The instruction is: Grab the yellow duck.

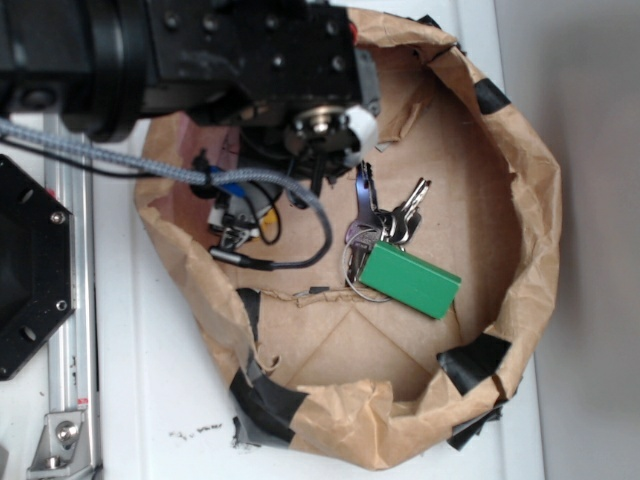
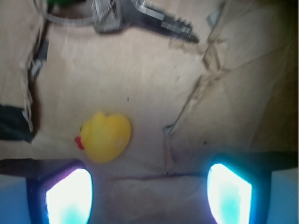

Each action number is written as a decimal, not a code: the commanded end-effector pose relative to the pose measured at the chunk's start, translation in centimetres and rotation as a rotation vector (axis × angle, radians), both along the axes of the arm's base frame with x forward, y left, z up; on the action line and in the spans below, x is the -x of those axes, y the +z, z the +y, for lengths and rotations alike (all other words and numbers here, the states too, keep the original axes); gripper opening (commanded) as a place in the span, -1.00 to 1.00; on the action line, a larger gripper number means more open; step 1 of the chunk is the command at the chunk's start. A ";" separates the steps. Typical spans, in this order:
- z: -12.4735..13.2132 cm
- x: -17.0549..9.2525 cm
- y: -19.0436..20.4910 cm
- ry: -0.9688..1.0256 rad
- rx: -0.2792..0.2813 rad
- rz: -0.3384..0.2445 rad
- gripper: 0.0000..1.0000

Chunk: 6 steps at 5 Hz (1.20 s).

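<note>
Two glowing fingertips point(image 2: 69, 196) of the gripper point(image 2: 148, 193) stand wide apart with nothing between them, so the jaws are open and empty. The small rounded yellow rubber duck point(image 2: 105, 136) lies on the brown paper floor of the crumpled paper-bag basket point(image 1: 525, 250), just ahead of the left-hand fingertip, off-centre. Judging by this, the approach is under way; next the jaws need shifting sideways over the duck, then lowering. The green rectangular key tag point(image 1: 410, 280) shows no readable writing.

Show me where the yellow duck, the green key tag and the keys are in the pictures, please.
yellow duck point(image 2: 106, 136): wrist view, middle of its body.
green key tag point(image 1: 410, 280): exterior view, centre of its top face.
keys point(image 1: 395, 220): exterior view, on the bunch of heads and blades.
</note>
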State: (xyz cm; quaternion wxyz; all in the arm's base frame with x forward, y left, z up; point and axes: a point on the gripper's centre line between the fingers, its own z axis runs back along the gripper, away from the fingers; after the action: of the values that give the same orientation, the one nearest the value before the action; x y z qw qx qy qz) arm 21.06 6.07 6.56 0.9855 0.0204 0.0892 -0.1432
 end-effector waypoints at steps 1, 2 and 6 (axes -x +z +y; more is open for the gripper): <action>-0.2 -0.2 0.8 -0.019 -0.016 -0.050 1.00; -0.2 -0.2 0.8 -0.019 -0.016 -0.050 1.00; 0.6 0.1 0.3 0.027 -0.037 -0.163 1.00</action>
State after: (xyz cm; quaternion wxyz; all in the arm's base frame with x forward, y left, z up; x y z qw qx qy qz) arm 20.87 6.28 6.25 0.9892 0.0390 0.0327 -0.1377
